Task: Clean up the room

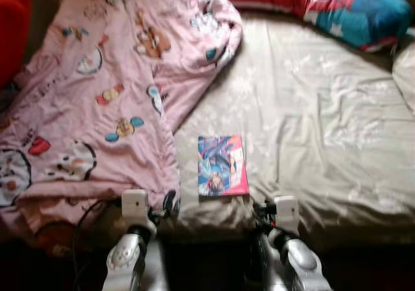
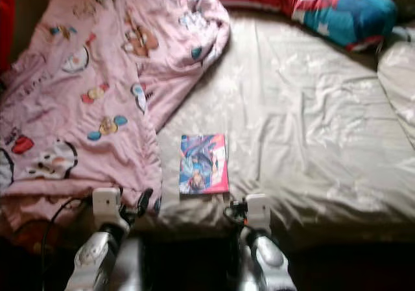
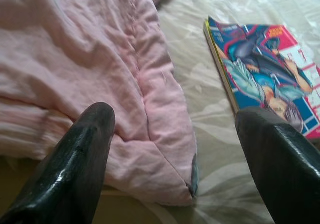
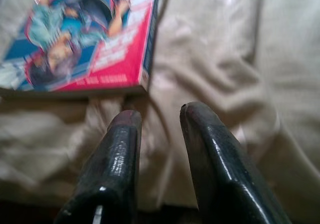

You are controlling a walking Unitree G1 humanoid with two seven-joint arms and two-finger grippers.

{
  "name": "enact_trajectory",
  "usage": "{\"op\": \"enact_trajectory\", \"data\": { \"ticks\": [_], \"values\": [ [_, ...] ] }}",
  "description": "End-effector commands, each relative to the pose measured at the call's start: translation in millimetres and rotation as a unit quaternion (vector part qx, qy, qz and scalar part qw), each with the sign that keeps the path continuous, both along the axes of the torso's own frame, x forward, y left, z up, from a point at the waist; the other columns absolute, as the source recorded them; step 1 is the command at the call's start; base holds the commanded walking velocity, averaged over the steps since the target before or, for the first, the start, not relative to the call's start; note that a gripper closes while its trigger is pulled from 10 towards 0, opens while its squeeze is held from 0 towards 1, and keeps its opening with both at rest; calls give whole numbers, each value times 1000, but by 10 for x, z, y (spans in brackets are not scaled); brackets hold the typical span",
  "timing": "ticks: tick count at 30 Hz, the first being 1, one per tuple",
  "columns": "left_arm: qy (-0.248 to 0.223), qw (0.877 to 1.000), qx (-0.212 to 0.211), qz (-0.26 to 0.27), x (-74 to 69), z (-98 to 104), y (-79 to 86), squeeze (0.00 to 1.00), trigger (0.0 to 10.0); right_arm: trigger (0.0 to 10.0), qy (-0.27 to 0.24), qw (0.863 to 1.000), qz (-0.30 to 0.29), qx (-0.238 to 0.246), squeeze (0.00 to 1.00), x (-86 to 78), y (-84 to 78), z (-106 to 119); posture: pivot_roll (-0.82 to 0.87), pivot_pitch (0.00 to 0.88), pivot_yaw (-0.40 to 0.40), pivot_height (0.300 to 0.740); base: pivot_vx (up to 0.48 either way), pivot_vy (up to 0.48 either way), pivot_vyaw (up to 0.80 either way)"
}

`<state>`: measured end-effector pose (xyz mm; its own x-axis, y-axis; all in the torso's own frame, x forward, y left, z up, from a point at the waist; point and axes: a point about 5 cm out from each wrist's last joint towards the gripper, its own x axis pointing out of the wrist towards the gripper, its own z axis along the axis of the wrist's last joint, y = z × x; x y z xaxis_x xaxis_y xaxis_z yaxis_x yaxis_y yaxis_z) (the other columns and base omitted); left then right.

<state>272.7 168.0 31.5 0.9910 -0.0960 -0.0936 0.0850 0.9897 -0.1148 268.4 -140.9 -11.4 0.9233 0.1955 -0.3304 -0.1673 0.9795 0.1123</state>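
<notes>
Bed [image 1: 337, 109]; left gripper [image 3: 175, 149] spread, right gripper [image 4: 157, 119] narrow, flanking book [image 1: 222, 165].

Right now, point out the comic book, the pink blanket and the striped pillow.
comic book [image 1: 222, 165], left eye view, cover's middle.
pink blanket [image 1: 110, 90], left eye view, printed middle.
striped pillow [image 1: 337, 6], left eye view, its middle.

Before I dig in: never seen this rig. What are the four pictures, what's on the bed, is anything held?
It's a walking humanoid robot with two silver arms. The two wide pictures come from its head cameras, looking down at a bed. The other two come from wrist cameras looking along each tool's black fingers. On the beige sheet lies a comic book, with a pink cartoon blanket beside it and a striped pillow at the far end. The left tool is open, near the blanket's edge. The right tool sits just short of the book, its fingers slightly apart. Nothing is held.
</notes>
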Motion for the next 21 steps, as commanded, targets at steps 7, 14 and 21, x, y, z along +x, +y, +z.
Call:
{"op": "enact_trajectory", "data": {
  "ticks": [7, 14, 21],
  "values": [
    [13, 1000, 2, 3, -57, -66, 21, 0, 10000, 10000, 37, 999, -7, 2, 0, -135, -63, -144, -24, 255, 16, 568, 0, 0, 0],
    [11, 1000, 3, 2, -39, -50, 12, 0, 10000, 10000, 38, 999, 5, 1, 0, -134, -39, -148, -23, 245, 18, 568, 0, 0, 0],
    [6, 1000, 4, 4, -28, -31, 26, 0, 10000, 10000, 27, 999, 15, 14, 0, -123, 18, -128, -19, 243, 19, 568, 0, 0, 513]
  ]
}}
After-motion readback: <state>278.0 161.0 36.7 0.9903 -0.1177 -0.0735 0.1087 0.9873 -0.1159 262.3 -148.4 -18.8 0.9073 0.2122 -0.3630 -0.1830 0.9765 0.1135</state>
